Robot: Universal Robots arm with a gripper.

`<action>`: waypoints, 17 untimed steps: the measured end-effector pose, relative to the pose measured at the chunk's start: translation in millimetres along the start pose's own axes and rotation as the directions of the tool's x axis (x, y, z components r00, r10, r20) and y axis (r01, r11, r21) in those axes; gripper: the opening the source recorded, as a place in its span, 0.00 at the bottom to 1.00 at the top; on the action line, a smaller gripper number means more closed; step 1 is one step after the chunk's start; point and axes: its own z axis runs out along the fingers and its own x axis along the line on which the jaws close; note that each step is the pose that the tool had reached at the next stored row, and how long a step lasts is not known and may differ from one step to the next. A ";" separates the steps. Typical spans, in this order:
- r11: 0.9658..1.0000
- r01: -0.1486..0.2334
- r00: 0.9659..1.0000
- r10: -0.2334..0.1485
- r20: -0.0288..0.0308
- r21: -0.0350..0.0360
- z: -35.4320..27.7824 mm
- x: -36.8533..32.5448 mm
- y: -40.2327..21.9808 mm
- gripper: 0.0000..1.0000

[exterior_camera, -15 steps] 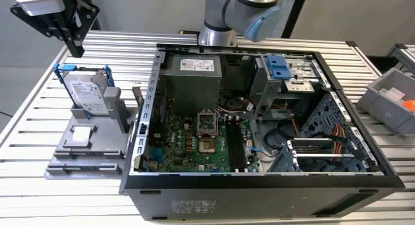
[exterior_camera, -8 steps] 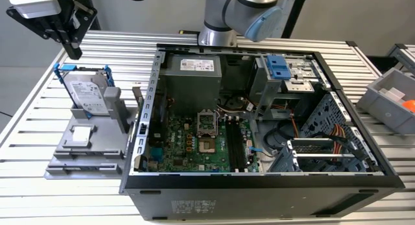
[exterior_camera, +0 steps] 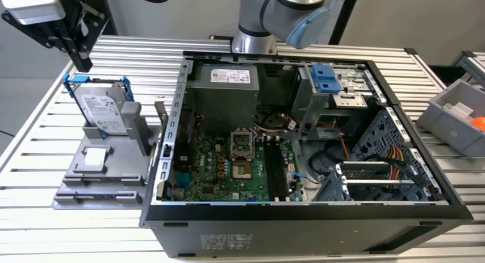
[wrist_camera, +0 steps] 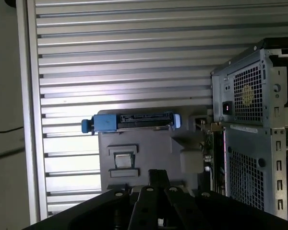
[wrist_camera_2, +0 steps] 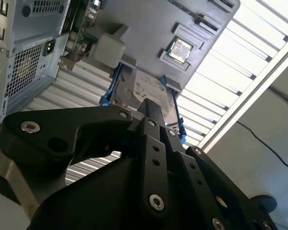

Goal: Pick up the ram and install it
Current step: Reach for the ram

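Task stage: early, by my judgement. The ram is not gripped, and both the pickup and the install are left to do.
Ram (exterior_camera: 161, 121): it seems to be the thin dark strip in one of the long slotted holders at the front of the grey fixture (exterior_camera: 99, 172), left of centre in the exterior view. I read this with some doubt, since it shows edge-on.
Install site: the dark memory slots (exterior_camera: 274, 166) run lengthwise on the green motherboard (exterior_camera: 212, 166) inside the open case. I cannot tell whether any slot is filled.
End effector (exterior_camera: 83, 66): it hangs in the upper left of the exterior view's frame, above the bench (exterior_camera: 45, 132) and just behind the hard drive (exterior_camera: 102, 109). It is well apart from the ram and touches nothing.
Fingers: in both wrist views they read as a single narrow dark bar, so I take them to be together with nothing between them.
Arm pose: the arm (exterior_camera: 296, 13) rises behind the case at top centre. Its wrist is carried out toward the exterior view's left, with the fingers pointing down and slightly tilted.
Aim: in both wrist views the fixture and the upright hard drive lie beyond the fingertips, with the case's rear panel beside them.
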 end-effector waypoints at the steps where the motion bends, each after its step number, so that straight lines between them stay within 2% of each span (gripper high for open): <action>1: 1.000 0.000 1.000 0.000 0.000 0.000 0.0 0.1 -0.2 0.00; 17: 1.000 0.000 1.000 0.000 -0.002 0.000 0.0 3.3 -3.0 0.00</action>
